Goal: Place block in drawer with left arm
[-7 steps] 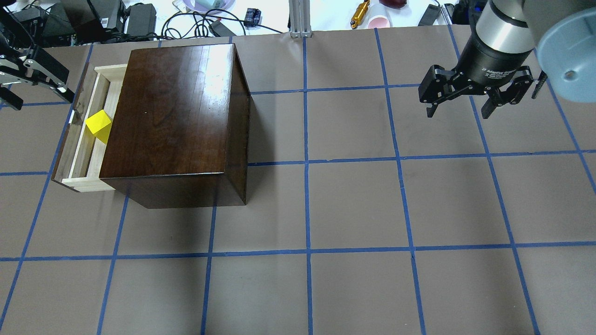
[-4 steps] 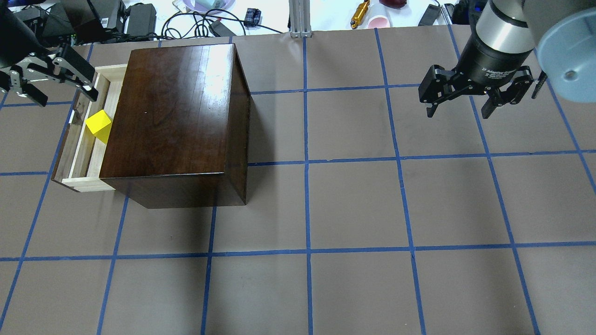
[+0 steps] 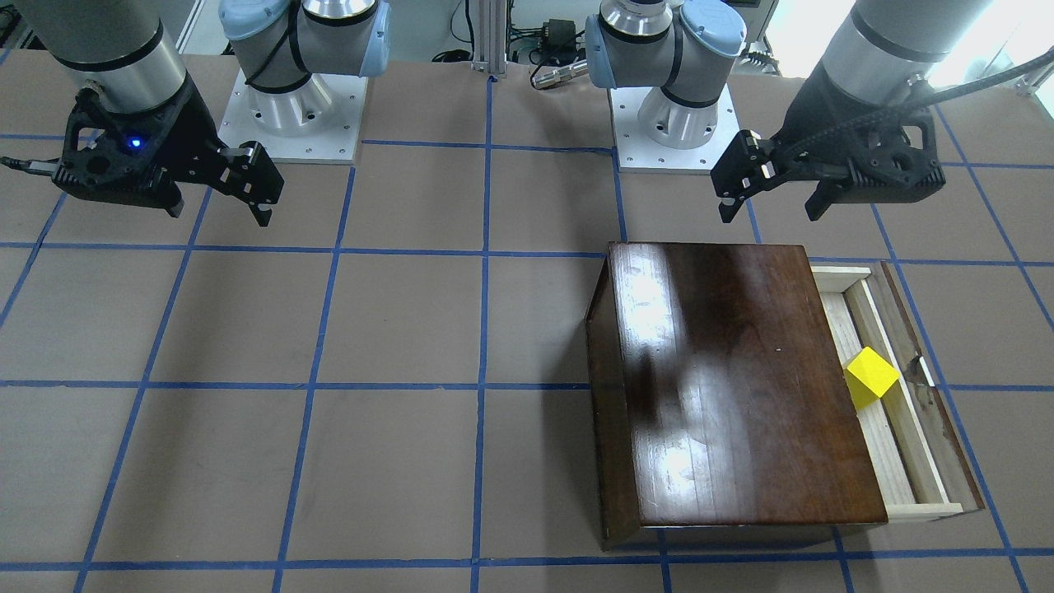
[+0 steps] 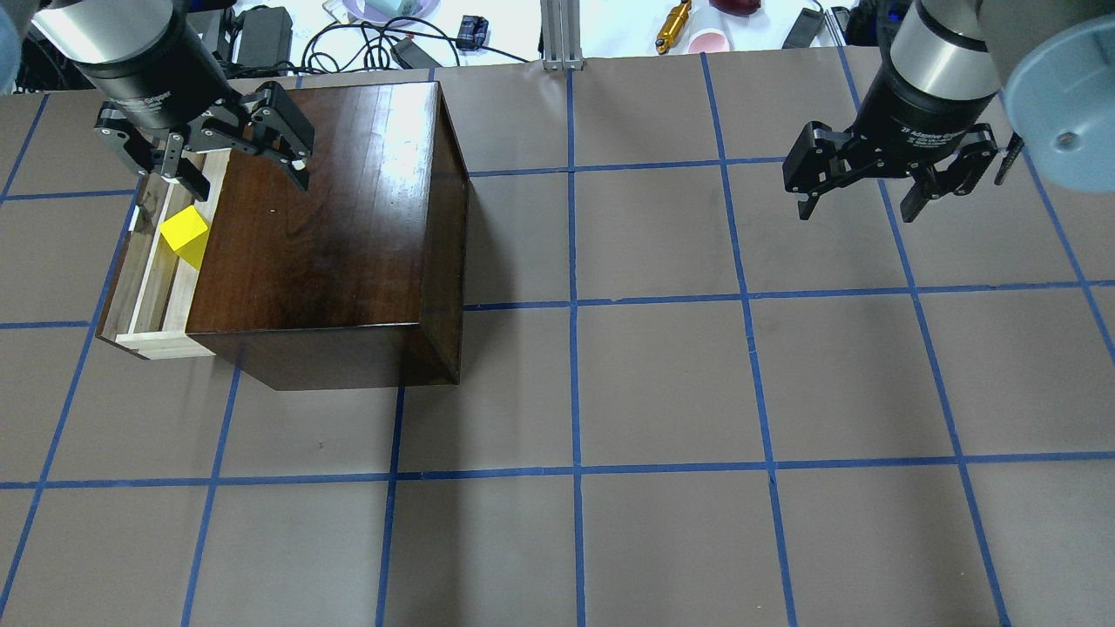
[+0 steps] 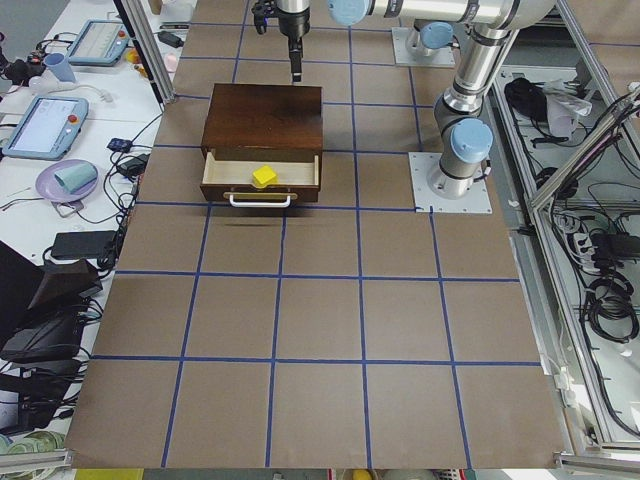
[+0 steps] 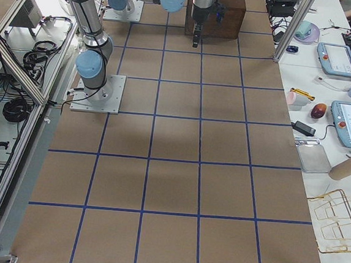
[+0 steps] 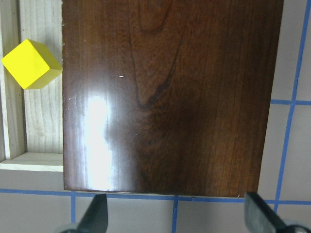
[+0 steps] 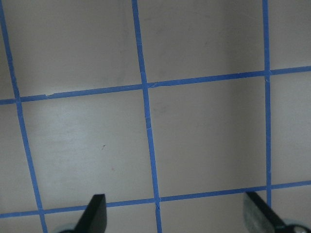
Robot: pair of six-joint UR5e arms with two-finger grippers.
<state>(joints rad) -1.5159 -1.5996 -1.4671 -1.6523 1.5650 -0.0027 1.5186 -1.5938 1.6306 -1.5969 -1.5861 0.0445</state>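
Note:
The yellow block (image 4: 185, 235) lies inside the open drawer (image 4: 152, 287), which is pulled out from the left side of the dark wooden box (image 4: 331, 218). The block also shows in the front-facing view (image 3: 871, 377), the exterior left view (image 5: 264, 176) and the left wrist view (image 7: 31, 64). My left gripper (image 4: 251, 185) is open and empty. It hovers above the box's far left corner and the drawer's far end, apart from the block. My right gripper (image 4: 856, 212) is open and empty above bare table at the far right.
The table is brown with a blue tape grid. Cables, power bricks and small items (image 4: 261, 35) lie beyond its far edge, next to an aluminium post (image 4: 562, 35). The robot bases (image 3: 671, 115) stand at the near side.
My left gripper has moved right from the table's left edge to above the box's far left corner. The block, the drawer and the right arm have not moved.

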